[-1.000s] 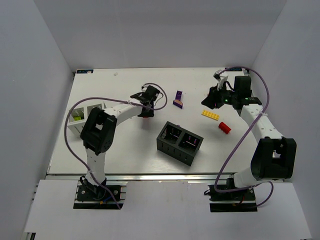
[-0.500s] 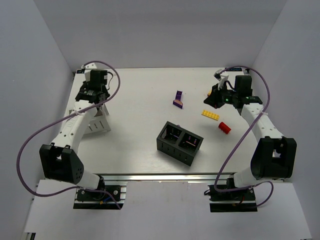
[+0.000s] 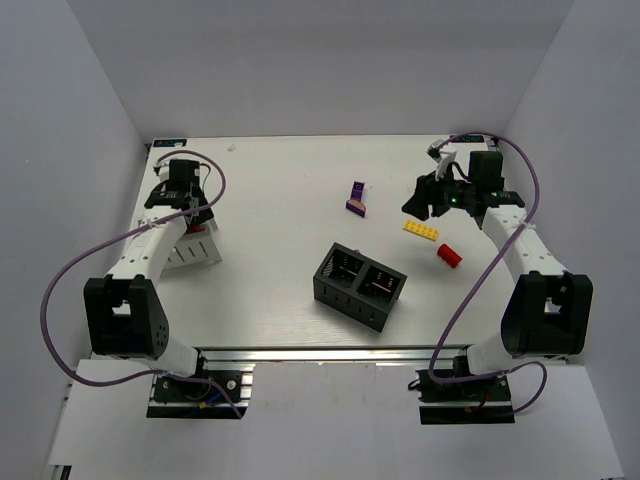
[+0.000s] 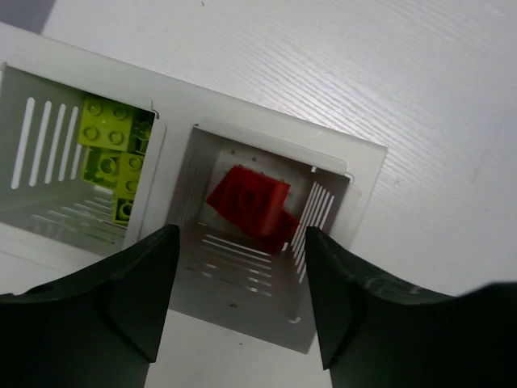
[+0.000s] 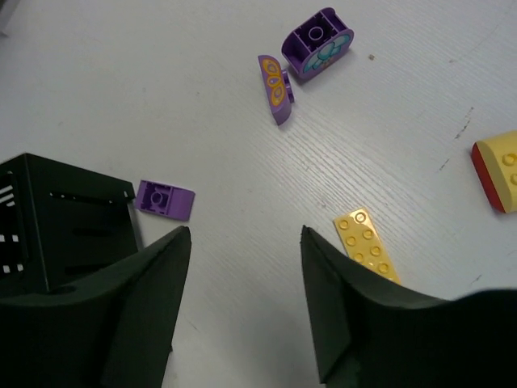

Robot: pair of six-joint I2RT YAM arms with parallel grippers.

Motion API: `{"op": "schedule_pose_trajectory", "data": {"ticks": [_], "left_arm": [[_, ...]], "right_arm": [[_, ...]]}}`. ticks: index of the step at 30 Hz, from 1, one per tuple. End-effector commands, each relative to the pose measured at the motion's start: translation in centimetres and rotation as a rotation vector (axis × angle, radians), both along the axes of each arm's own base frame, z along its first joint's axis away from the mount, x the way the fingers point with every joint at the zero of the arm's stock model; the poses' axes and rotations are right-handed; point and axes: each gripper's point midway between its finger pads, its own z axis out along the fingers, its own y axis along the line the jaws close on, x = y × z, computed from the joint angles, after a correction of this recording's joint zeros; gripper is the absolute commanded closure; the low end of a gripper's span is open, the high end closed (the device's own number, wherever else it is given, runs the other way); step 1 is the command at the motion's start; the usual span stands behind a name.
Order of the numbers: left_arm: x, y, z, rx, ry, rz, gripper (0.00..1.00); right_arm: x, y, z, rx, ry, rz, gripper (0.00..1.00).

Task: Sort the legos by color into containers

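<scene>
In the top view the left gripper (image 3: 181,200) is seen over the white box (image 3: 197,252) at the table's 9 o'clock edge. A second ago it was near the table's middle with something red between its fingers; half a second ago it was already at the box, and it has since shifted slightly toward 6 o'clock. The right gripper (image 3: 420,203) is almost unmoved, just at 12 o'clock of the yellow plate (image 3: 421,229). The red brick (image 3: 448,255) lies at 5 o'clock of that plate, the purple lego (image 3: 357,198) at 12 o'clock of the black box (image 3: 360,286).

In the left wrist view the jaws are spread wide with nothing between them. Below them a red lego (image 4: 250,206) lies tilted in the box's right cell, and lime green legos (image 4: 109,153) fill the left cell.

In the right wrist view the jaws are likewise wide and empty above bare table. A purple tile (image 5: 164,200) lies just beside the black box's corner at 9 o'clock, two more purple pieces (image 5: 317,42) at 12 o'clock, the yellow plate at 4 o'clock.
</scene>
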Motion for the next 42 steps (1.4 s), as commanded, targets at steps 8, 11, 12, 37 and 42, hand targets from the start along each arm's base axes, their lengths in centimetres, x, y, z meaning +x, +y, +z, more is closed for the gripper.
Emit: {"op": "schedule_pose_trajectory", "data": {"ticks": [8,11,12,37,42], "left_arm": [[-0.1,-3.7,8.3,-0.139,-0.268,-0.164,0.79],[-0.8,-9.9,10.6,-0.308,-0.397,-0.501,1.0],[-1.4,-13.7,12.4,-0.425,-0.472,-0.703,1.0],[-7.3,-17.5,10.9,-0.51,-0.555,-0.982,0.22],[-7.1,-17.4,10.8,-0.505,-0.551,-0.974,0.22]], "right_arm": [[2.3,-5.3,-0.1,-0.336,-0.108,-0.084,0.45],[2.3,-8.1,-0.7,-0.497,-0.1,-0.106,0.64],[1.2,-8.6,-1.7,-0.531,-0.046,-0.086,0.68],[-4.8,-11.9,-14.9,-0.718,0.427,0.047,0.33],[-5.0,-12.1,-16.2,-0.732,0.449,0.051,0.5]]}}
